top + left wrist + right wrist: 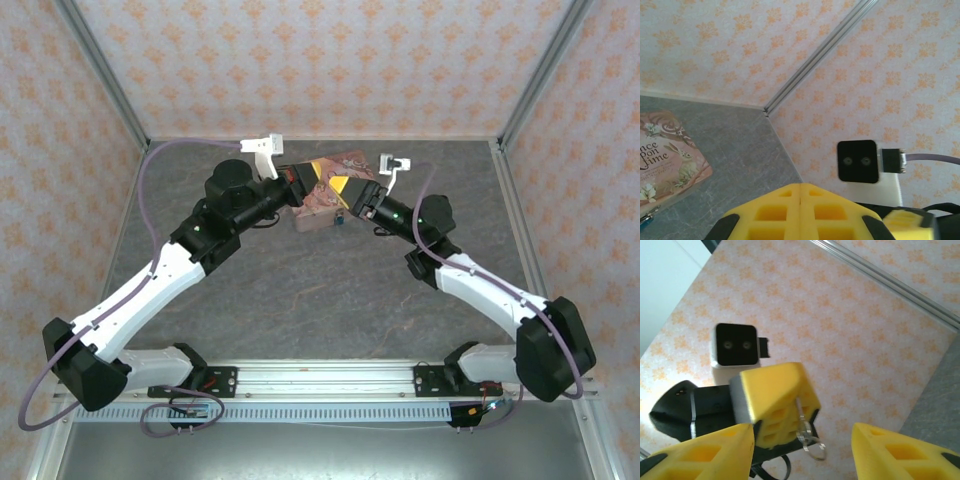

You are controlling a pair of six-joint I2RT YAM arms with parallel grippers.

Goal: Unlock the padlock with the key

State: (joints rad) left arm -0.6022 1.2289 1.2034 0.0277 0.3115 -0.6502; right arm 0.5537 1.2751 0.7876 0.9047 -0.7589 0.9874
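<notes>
Since both arms meet over the pink tin at the far side of the desk, the top view gives the layout: L hand and R hand nose to nose; a tiny blue speck at the tin's near corner looks like the padlock, lying apart from both hands. In the L wrist view the L hand has its yellow pads pressed together, no gap; the tin lies lower left w/ a blue bit at its edge, prob. the padlock. In the R wrist view the R hand stands wide, nothing in it; between its fingers sits the L hand, clamped on a thin metal piece w/ a ring, i.e. the key. Step in hand looks like a key hand-over or re-grip; to do it well, close R squarely on the key's head, blade sticking out; L lets go only once R's grip is firm; the padlock prob. needs steadying before the blade goes in.
</notes>
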